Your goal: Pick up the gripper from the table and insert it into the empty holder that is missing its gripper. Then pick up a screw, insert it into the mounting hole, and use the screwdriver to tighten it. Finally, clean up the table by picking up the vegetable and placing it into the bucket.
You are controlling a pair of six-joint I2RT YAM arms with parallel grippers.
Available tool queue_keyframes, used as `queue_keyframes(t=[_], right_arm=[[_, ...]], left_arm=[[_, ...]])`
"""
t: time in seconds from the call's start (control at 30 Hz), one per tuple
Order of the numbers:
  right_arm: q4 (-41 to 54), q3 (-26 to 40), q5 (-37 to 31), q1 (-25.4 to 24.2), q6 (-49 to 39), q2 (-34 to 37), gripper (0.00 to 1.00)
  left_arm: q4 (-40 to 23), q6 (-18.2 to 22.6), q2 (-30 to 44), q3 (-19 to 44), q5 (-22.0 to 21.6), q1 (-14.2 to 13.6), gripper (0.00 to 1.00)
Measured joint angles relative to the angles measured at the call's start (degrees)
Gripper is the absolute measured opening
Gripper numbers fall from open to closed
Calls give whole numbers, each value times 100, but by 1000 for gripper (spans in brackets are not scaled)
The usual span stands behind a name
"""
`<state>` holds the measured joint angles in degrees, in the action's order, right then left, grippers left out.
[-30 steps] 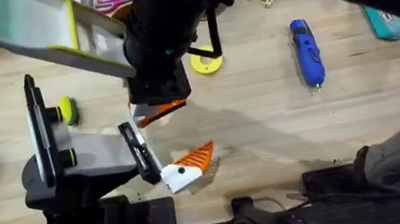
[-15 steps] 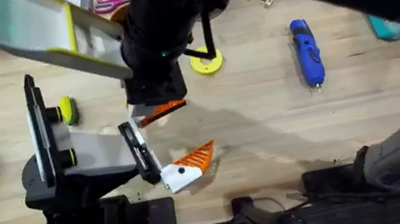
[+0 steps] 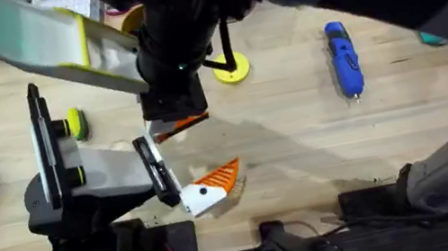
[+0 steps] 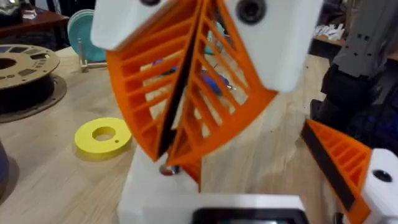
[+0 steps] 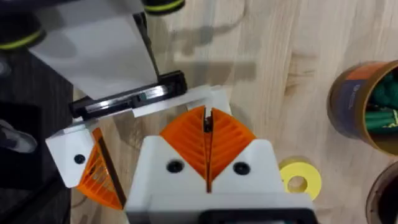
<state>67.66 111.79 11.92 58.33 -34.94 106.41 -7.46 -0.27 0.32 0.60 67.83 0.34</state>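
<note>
Sitting at the white holder [image 5: 214,96] over the counter [image 3: 298,131], the small orange gripper finger [image 3: 180,125] looked light, stiff and slippery; its flat sides seemed best to pinch. Left gripper [image 4: 165,149] and right gripper [image 5: 207,121] were pressed together.

Both arms are black w/ grey parts. Each gripper, left gripper [image 4: 186,118] & right gripper [image 5: 207,152], has white blocks w/ round dark screw holes & orange ribbed pads w/ dark faces. Black cables near bases.
</note>
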Motion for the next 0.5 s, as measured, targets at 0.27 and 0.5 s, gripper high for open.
queue_keyframes(t=[0.27,0.5], right_arm=[[-10,-22,0,-52,0,0,6],[-17,-22,0,-90,0,-1,6]], left_arm=[[0,2,-1,0,4,0,985],[0,2,-1,0,4,0,985]])
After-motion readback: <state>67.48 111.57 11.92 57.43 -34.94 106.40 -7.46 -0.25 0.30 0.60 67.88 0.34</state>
